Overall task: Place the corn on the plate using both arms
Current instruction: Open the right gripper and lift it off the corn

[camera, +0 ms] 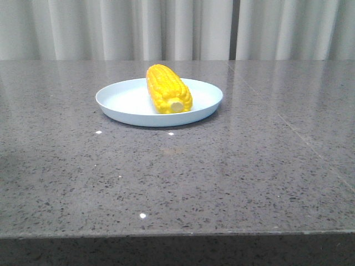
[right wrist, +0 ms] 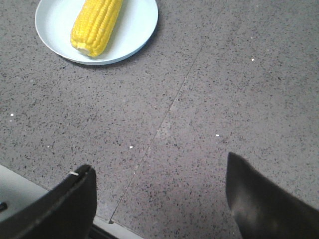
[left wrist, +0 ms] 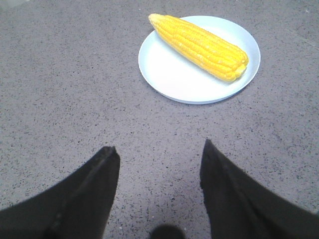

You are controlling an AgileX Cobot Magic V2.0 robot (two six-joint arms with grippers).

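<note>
Altogether one corn (camera: 168,88) and one plate (camera: 119,101) are in view, plus two pincers, each seen only from its own wrist camera. The corn lies on the plate, a single bright yellow cob with rows of kernels, its pale stub end turned toward the near edge of the tabletop (camera: 222,177) and its tapered tip toward the far edge. It sits slightly to the right of the plate's middle, and in the left wrist view its tip reaches the plate's rim. The plate is round, shallow and pale blue-white, resting flat on the speckled grey tabletop, closer to the far edge than to the near one and a little left of the middle.

The left pincer (left wrist: 158,154) hangs above bare tabletop with its two dark fingers (left wrist: 94,189) spread apart and nothing between them; the plate and corn lie well apart from it. The right pincer (right wrist: 159,172) is likewise spread wide, its two fingers (right wrist: 75,199) holding nothing, over a thin seam (right wrist: 169,107) that runs across the stone. Neither pincer touches corn or plate.

Pale pleated curtains (camera: 177,27) hang behind the far edge. No brand, label or writing can be read on anything.
</note>
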